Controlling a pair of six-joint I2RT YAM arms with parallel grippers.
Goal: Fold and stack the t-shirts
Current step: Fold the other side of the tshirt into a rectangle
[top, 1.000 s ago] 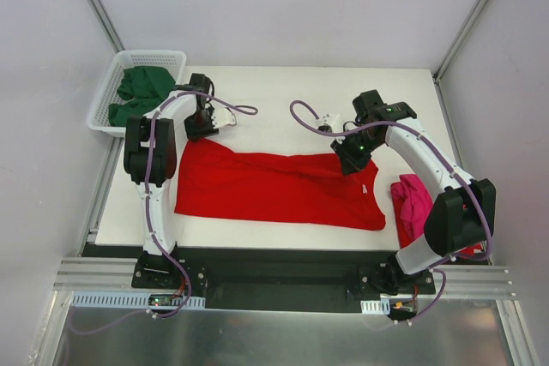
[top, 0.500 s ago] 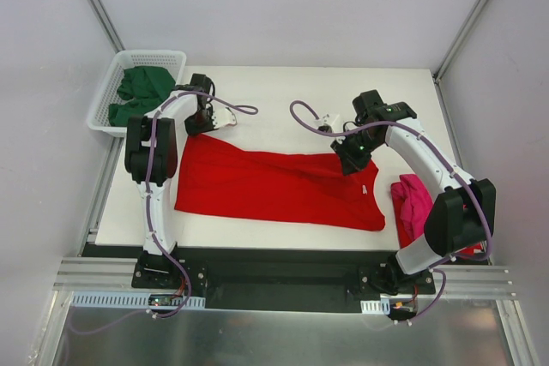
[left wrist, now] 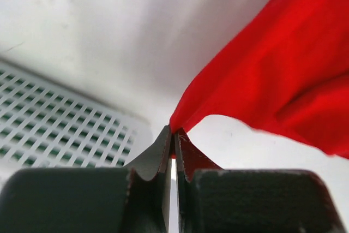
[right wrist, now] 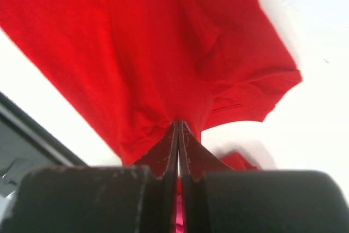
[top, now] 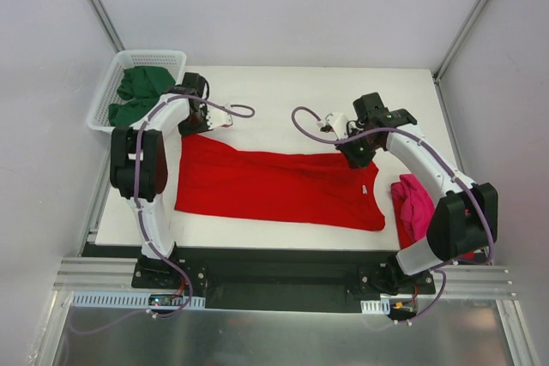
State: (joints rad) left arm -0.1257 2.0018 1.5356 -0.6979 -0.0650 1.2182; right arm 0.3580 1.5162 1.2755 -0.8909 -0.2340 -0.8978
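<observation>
A bright red t-shirt (top: 274,186) lies spread across the white table (top: 283,96). My left gripper (top: 192,122) is shut on the shirt's far left corner and holds it lifted; the left wrist view shows the red cloth (left wrist: 283,69) pinched at the fingertips (left wrist: 163,145). My right gripper (top: 353,153) is shut on the shirt's far right edge; the right wrist view shows red cloth (right wrist: 158,47) hanging from the closed fingertips (right wrist: 188,145). A magenta-pink shirt (top: 413,205) lies bunched at the right. Dark green shirts (top: 141,92) sit in the basket.
A white lattice basket (top: 107,92) stands at the table's far left corner, just beside my left gripper; its wall shows in the left wrist view (left wrist: 60,129). The table's near edge (top: 257,248) runs in front of the arm bases.
Both grippers have moved only slightly, leaving the red shirt's far edge about where it was. The left gripper now sits closer to the basket.
</observation>
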